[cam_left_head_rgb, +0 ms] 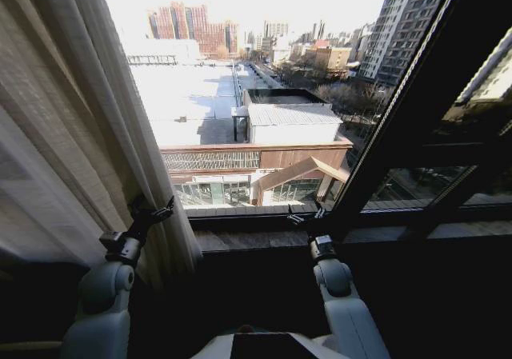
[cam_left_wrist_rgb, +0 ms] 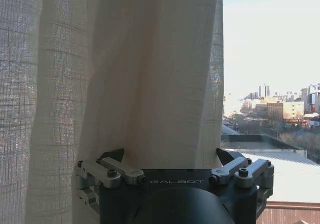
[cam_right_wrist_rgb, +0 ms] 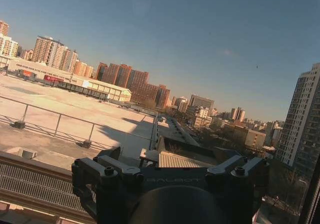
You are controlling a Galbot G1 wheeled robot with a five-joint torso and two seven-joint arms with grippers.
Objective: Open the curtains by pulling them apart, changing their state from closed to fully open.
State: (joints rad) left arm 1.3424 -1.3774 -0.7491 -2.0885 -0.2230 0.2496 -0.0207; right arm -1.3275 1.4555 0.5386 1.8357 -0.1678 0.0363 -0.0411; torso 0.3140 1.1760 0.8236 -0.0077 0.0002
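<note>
Ahead of you the window (cam_left_head_rgb: 264, 119) stands uncovered across the middle, and the curtains (cam_left_head_rgb: 72, 127) hang bunched at your left, their inner edge falling to the sill (cam_left_head_rgb: 256, 237). A black frame bar (cam_left_head_rgb: 408, 111) slants up on your right. Your left gripper (cam_left_head_rgb: 156, 212) sits spread wide against the gathered folds, fabric between its fingers. Your right gripper (cam_left_head_rgb: 307, 213) hangs released over the sill, gripping nothing.
</note>
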